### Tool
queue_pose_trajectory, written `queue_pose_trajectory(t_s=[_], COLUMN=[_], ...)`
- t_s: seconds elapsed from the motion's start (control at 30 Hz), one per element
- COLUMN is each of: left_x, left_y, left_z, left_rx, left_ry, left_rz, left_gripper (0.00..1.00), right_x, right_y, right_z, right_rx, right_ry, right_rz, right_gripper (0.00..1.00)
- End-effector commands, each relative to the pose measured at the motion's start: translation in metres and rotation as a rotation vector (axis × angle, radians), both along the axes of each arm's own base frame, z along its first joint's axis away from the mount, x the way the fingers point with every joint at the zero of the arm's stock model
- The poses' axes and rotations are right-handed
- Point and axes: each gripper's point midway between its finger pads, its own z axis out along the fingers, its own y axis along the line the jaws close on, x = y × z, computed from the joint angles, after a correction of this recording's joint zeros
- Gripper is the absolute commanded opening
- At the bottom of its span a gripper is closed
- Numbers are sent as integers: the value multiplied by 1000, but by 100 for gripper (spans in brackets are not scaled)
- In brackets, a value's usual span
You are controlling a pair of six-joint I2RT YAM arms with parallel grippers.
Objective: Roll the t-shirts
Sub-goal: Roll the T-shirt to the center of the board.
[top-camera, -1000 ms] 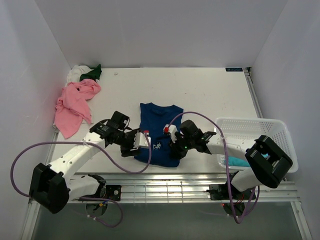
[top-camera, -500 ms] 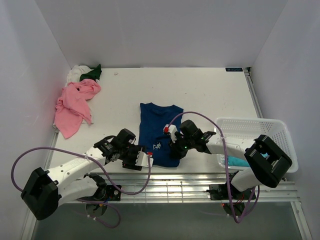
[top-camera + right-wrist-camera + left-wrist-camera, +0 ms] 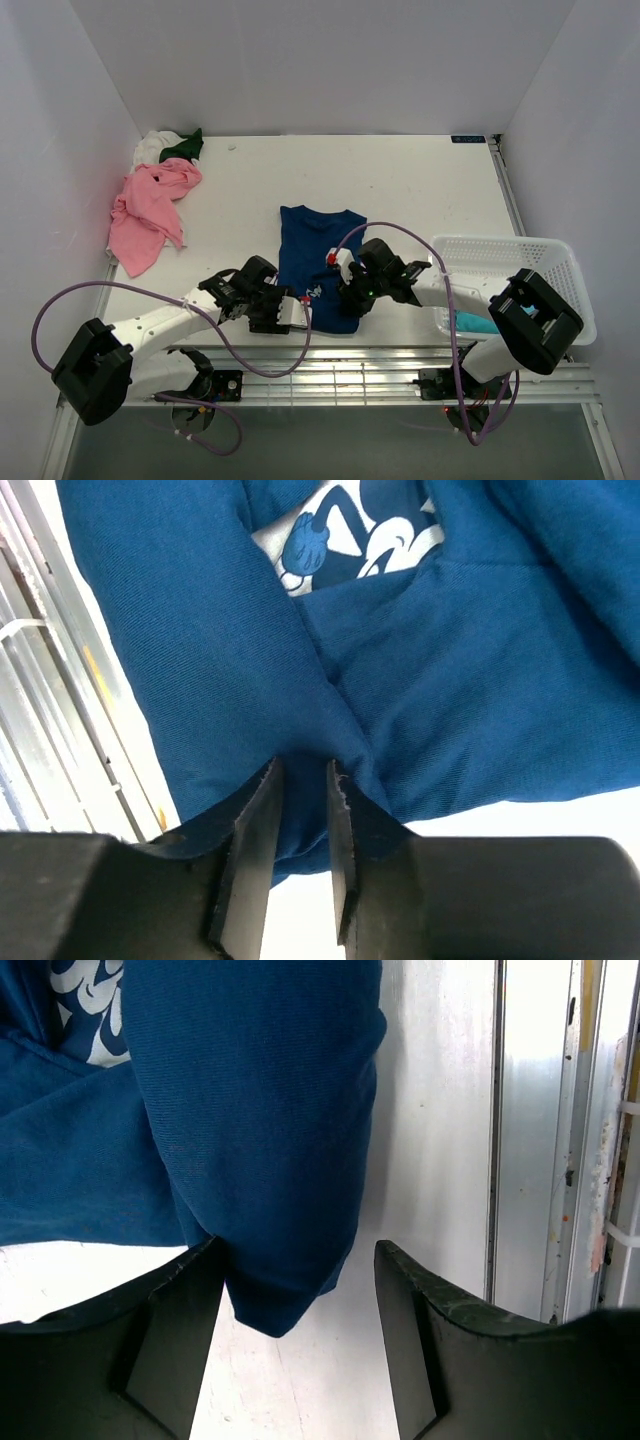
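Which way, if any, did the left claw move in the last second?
Yes. The left gripper slid toward the near edge of the table and slightly right. It now sits at the near left corner of the blue shirt.

White mesh basket (image 3: 500, 241) at right near corner of white table (image 3: 420, 185); metal rails (image 3: 380, 362) along near edge.

A flat white rectangular tabletop (image 3: 420, 190) sits boxed in by three plain matte white walls: the back wall (image 3: 320, 60), the left wall (image 3: 50, 150) and the right wall (image 3: 590, 120). The light is soft and even. A slotted silver metal rail (image 3: 340, 372) runs along the table's near edge, with a dull grey surface (image 3: 330, 450) below it.
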Motion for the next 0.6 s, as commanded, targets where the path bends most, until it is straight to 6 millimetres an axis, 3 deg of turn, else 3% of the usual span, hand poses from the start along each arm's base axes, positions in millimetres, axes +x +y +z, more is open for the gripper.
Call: queue_pose_trajectory(t_s=[0.0, 0.1, 0.23, 0.4, 0.57], left_x=[-3, -2, 2, 2, 2], left_y=[-5, -4, 0, 1, 1], left_z=[2, -1, -7, -9, -8], left_rx=[-35, -20, 16, 26, 26], left_ry=[14, 28, 31, 34, 40], left_rz=[19, 34, 57, 58, 73], left_gripper=[68, 53, 45, 43, 37], right_x=[16, 16, 2, -29, -32], right_y=[3, 1, -6, -10, -14], right_z=[17, 34, 55, 41, 22], right_rx=[9, 34, 43, 3, -52], right_ry=[-90, -159, -302, -363, -412], right_rz=[12, 34, 148, 265, 288], right_gripper=[35, 46, 54, 58, 61])
